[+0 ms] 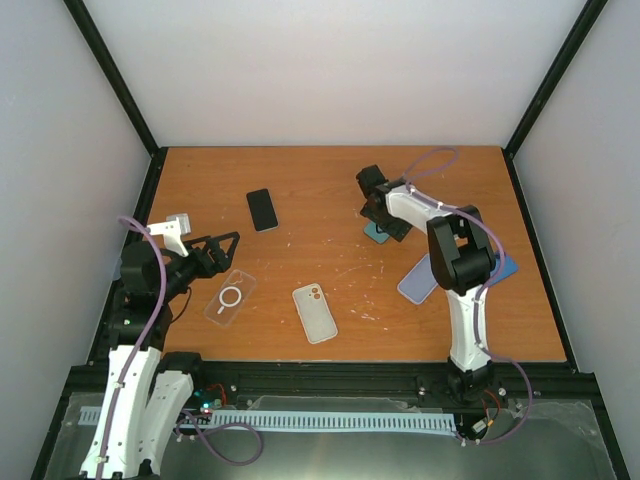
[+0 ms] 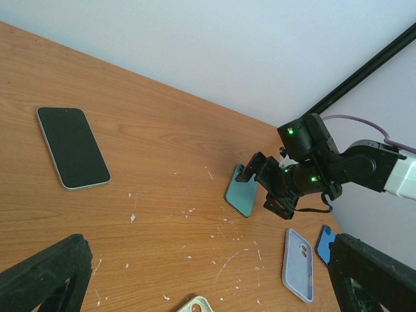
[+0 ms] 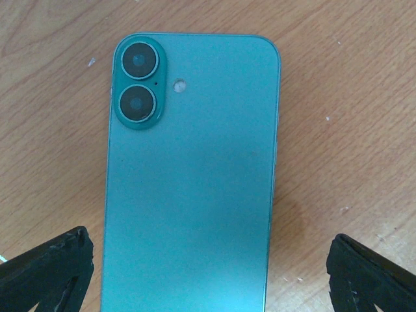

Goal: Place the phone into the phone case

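A teal phone (image 3: 192,175) lies face down on the wooden table, its camera lenses toward the far end. It also shows in the top view (image 1: 374,234) and the left wrist view (image 2: 242,191). My right gripper (image 3: 208,279) is open just above it, one finger on each long side and neither touching; it shows in the top view (image 1: 377,222) too. A lavender case (image 1: 420,278) lies open side up near the right arm. My left gripper (image 1: 228,250) is open and empty at the table's left, beside a clear case (image 1: 230,297).
A black phone (image 1: 262,209) lies screen up at the back left. A cream case (image 1: 315,312) lies near the front middle. A blue case (image 1: 505,268) lies at the right, partly behind the right arm. Black frame posts stand at the table's corners.
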You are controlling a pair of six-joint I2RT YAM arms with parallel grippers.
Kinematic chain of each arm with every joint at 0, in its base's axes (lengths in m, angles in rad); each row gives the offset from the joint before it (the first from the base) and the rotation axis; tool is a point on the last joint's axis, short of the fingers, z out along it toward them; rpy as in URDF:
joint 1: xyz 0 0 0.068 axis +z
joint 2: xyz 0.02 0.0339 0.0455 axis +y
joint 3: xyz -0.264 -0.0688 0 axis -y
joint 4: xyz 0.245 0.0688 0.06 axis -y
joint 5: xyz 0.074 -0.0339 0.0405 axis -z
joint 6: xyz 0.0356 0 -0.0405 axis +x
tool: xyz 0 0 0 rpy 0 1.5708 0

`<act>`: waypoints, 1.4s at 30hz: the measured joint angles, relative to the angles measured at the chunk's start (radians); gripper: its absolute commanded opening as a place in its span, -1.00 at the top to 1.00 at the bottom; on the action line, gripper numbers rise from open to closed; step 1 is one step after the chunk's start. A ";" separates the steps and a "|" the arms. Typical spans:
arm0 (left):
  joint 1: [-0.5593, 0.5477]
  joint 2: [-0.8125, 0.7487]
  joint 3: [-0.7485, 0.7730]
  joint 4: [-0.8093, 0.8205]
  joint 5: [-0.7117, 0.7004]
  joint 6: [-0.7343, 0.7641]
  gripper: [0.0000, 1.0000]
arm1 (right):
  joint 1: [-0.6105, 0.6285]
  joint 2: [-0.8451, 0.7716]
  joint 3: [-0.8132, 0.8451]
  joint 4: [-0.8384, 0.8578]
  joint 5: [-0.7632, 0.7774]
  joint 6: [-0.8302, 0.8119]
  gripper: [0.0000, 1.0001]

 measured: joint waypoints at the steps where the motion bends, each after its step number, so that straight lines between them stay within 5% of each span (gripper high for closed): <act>1: 0.000 0.000 0.000 0.000 0.000 0.000 -0.99 | -0.001 0.009 0.012 -0.008 -0.002 0.000 -0.91; 14: 0.000 -0.007 0.000 0.000 0.000 0.000 -0.99 | -0.001 0.100 0.126 -0.102 -0.008 0.014 -0.85; 28: 0.000 -0.010 -0.001 0.001 -0.004 0.001 -0.99 | -0.001 0.143 0.187 -0.132 -0.009 -0.032 -0.55; 42: 0.000 0.016 -0.001 0.000 -0.033 0.001 -0.99 | 0.002 -0.088 -0.197 0.134 -0.111 -0.342 -0.36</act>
